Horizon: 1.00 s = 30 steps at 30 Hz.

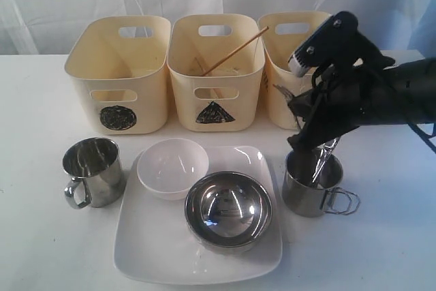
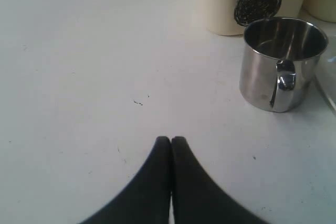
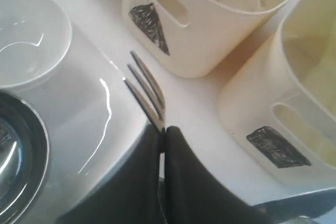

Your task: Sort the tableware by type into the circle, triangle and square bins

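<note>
Right gripper has its black fingers pinched together on a slim metal fork, gripped just below the tines. The fork's long axis continues the line of the fingers, tines pointing out past the fingertips toward the front corner of the triangle bin, above the strip of bench between the plate's edge and the bins; its handle is hidden behind the fingers. Left gripper has its fingertips pressed together on nothing, over bare surface. Everything rests on a white bench. Along its back stand three alike cream plastic bins with handle cutouts: the circle bin on the left, the triangle bin in the middle and the square bin on the right, its black square scribble visible only in the right wrist view. In front of them lies a large square white plate, carrying a round steel bowl at its front right and a small white bowl at its back left, just beside each other. A steel mug stands upright left of the plate, handle turned to the front left; a second steel mug stands right of the plate, its wire handle pointing right, with thin metal cutlery shafts slanting up out of it. A wooden chopstick leans in the triangle bin, rising from low left to beyond the right rim.
</note>
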{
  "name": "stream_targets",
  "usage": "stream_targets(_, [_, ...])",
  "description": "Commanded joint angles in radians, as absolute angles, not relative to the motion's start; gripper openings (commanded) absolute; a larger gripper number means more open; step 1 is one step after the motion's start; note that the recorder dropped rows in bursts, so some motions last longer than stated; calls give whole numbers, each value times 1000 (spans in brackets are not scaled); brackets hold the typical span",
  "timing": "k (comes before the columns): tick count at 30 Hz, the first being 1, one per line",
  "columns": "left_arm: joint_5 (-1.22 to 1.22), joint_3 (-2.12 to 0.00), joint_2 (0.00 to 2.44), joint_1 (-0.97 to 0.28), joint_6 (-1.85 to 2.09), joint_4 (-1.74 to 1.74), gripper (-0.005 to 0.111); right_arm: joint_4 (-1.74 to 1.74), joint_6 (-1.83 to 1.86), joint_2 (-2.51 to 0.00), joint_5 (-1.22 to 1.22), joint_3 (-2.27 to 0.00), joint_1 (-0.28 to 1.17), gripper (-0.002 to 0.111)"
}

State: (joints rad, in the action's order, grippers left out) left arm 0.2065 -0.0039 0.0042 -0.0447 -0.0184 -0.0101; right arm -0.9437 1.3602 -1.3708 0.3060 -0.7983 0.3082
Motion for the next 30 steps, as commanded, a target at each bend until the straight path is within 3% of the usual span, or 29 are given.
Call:
stream_targets(1, [203,0,0,-43,-22,-14,0,-979,1328,-1303,230,-796,309,0])
stream_targets(12, [203,0,0,-43,-22,-14,0,-1105,1326,-1259,148,-819,309,0])
stream_targets(23, [203,0,0,-43,-22,-14,0,-1190,1360,-1392,178,-1030,309,0])
stream_targets(30, [203,0,0,-43,-22,-14,0,-1443,1776,-1563,364,-1146,309,0])
